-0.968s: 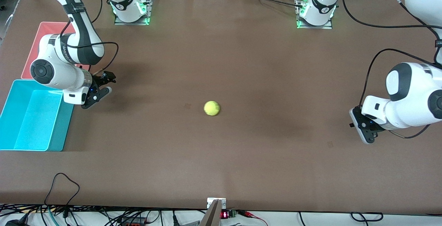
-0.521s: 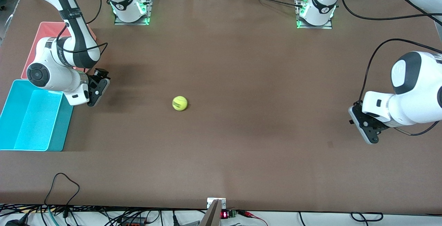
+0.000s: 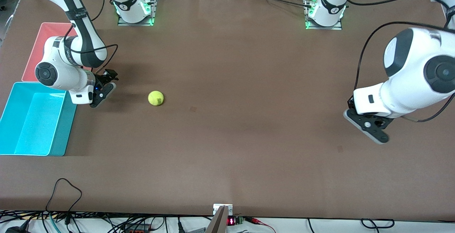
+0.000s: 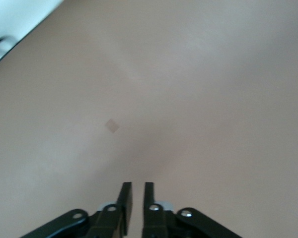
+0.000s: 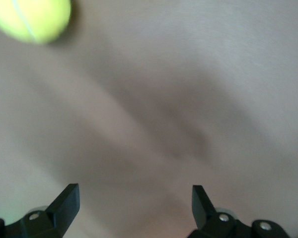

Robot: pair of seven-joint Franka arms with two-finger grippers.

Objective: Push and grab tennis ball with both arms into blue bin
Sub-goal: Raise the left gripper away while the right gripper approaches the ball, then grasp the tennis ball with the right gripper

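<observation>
The ball (image 3: 155, 98) lies on the table (image 3: 234, 154) toward the right arm's end, at about 3 o'clock from the right gripper (image 3: 102, 90) and near it, not touching. That gripper hangs low over the table just beside the blue bin (image 3: 10, 115), its jaws spread wide with nothing between them (the right wrist view shows the ball (image 5: 31, 20) near its upper edge). A pink bin (image 3: 42, 33) sits at 12 o'clock from the blue one, partly hidden by the right arm. The left gripper (image 3: 368, 128) hangs over bare table toward the left arm's end, jaws nearly together and holding nothing.
</observation>
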